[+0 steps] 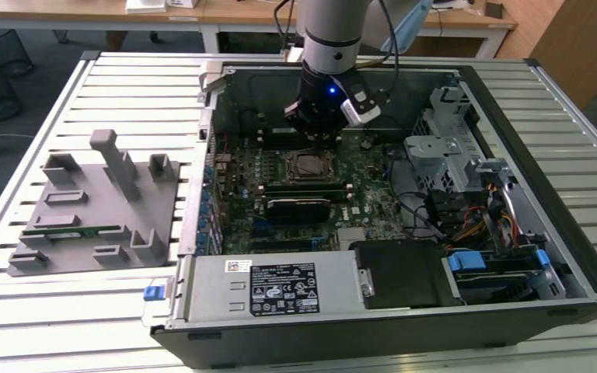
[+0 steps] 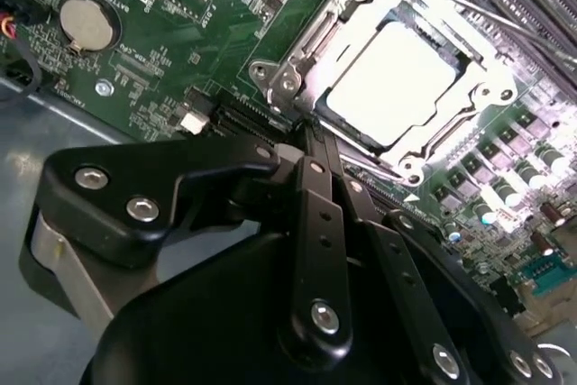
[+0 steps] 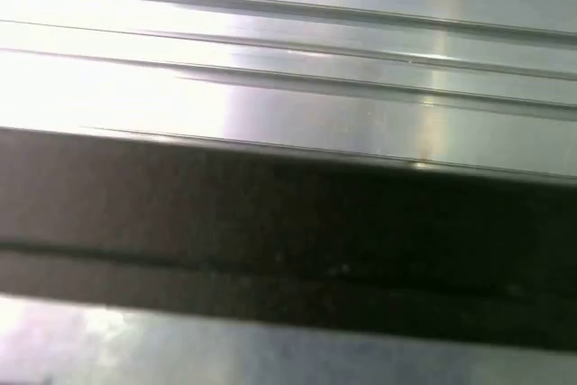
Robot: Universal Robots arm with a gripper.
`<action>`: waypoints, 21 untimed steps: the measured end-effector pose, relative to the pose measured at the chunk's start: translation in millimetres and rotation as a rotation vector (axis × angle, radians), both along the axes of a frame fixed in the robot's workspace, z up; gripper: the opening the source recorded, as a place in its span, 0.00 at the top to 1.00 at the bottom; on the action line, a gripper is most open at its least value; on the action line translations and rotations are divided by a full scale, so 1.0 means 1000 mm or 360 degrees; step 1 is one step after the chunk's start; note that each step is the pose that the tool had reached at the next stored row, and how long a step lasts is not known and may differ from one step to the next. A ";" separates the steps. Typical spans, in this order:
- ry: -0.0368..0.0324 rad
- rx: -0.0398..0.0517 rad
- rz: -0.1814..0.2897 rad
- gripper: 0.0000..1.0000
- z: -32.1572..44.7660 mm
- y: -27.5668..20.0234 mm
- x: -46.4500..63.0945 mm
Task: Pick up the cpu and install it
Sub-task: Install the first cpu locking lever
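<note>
In the second wrist view we saw our gripper (image 2: 311,137) drawn together, fingertips meeting and holding nothing, just short of the socket. Beyond it, toward one o'clock, the cpu (image 2: 397,74) sat in the socket (image 2: 288,74) on the motherboard (image 2: 180,42). We judged placement done; latching remained uncertain.
</note>
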State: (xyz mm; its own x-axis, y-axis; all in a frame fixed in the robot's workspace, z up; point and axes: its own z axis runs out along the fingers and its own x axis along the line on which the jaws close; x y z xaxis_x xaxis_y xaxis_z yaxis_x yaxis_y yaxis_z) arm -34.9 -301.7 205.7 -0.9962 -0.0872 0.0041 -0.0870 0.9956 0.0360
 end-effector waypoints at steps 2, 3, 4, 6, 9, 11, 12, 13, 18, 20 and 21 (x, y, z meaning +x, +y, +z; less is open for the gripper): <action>0.0000 -0.0001 0.0000 0.89 -0.0004 -0.0014 0.000; 0.0000 -0.0003 0.0000 0.89 -0.0008 -0.0017 0.000; 0.0000 -0.0006 0.0000 0.89 -0.0013 -0.0021 0.000; 0.0000 -0.0013 0.0000 0.89 -0.0022 -0.0024 0.000; 0.0001 -0.0021 0.0000 0.89 -0.0033 -0.0024 0.000; 0.0001 -0.0022 0.0000 0.89 -0.0032 -0.0024 0.000; 0.0000 -0.0021 0.0000 0.89 -0.0021 -0.0024 0.000; 0.0000 -0.0020 0.0000 0.89 -0.0002 -0.0024 0.000; 0.0000 -0.0015 0.0000 0.89 0.0102 -0.0024 -0.002; 0.0000 -0.0011 0.0000 0.89 0.0118 -0.0026 -0.005; 0.0000 -0.0008 0.0000 0.89 0.0124 -0.0027 -0.007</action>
